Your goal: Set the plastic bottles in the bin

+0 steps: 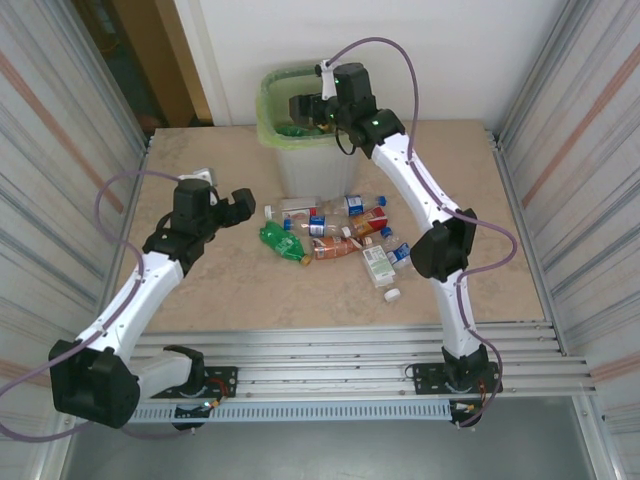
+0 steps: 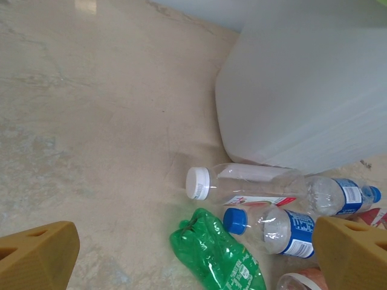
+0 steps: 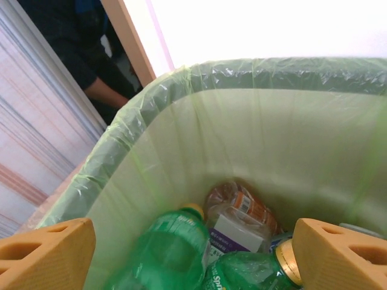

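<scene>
Plastic bottles (image 1: 330, 235) are mostly left lying in a loose heap on the table (image 1: 230, 290) just in front of the bin (image 1: 268, 112). A few are already seen down inside it, green ones plus a brown one with an orange label.

The right gripper (image 3: 193, 244) is parked over the bin's mouth, fingers spread wide with nothing caught between them, so that side's drop looks done tbh. The left gripper (image 2: 193, 251) is held above the end of the heap nearest the bin's left front corner, also spread wide and empty. So a fresh pickup by the left arm is probably the step in hand.

The white-capped clear bottle (image 2: 242, 181) is laid on its side close to the bin's front wall. Its long axis runs roughly parallel to that wall and its cap is pointed toward the bin's left corner. The blue-capped bottle (image 2: 275, 228), a bit further from the bin, is laid the same way. The crushed green bottle (image 2: 217, 257) is set diagonally, furthest from the bin of the three, and its neck end is pointed away from the bin.

For the next move, the fingers would need to be lowered over one bottle and closed across its narrow width, not along its length.
</scene>
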### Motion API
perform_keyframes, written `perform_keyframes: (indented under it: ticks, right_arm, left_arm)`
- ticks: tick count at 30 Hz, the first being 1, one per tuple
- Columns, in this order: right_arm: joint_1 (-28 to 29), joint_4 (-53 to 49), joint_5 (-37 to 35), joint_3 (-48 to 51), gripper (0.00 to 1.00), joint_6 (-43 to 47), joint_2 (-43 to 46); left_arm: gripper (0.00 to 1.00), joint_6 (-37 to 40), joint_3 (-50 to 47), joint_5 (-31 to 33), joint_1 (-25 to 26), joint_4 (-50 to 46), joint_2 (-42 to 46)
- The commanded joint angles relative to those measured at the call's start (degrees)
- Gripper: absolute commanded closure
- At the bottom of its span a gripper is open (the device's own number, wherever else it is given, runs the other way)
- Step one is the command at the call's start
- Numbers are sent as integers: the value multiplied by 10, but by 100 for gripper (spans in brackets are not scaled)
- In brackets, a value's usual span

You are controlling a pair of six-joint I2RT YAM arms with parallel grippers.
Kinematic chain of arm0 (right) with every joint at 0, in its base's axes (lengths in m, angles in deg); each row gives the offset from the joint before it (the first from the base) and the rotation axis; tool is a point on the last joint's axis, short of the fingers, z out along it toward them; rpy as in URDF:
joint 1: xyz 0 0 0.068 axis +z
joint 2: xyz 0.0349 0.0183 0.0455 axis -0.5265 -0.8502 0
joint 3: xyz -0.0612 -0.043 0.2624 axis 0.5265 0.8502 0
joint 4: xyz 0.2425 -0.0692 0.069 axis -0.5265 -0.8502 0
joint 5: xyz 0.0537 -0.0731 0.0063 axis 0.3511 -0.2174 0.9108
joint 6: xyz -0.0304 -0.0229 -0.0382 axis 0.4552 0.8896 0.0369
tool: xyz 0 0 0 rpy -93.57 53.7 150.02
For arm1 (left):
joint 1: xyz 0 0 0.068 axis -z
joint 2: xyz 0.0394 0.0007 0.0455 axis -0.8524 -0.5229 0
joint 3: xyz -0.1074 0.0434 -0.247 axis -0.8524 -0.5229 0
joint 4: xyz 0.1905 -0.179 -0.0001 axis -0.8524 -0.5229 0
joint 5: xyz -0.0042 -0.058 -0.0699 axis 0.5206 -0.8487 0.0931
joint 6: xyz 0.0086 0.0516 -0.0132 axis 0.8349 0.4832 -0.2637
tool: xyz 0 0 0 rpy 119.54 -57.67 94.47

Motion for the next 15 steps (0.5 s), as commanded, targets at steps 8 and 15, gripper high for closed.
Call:
perform_keyframes:
  ticks: [8, 15]
  right_arm:
    - [3, -66, -74, -2, 10, 35, 119]
    - [3, -73, -134, 143, 3, 11, 230]
  left_arm:
    - [1, -43, -36, -28, 11, 15, -8]
    - [3, -85, -59, 1, 58, 10, -28]
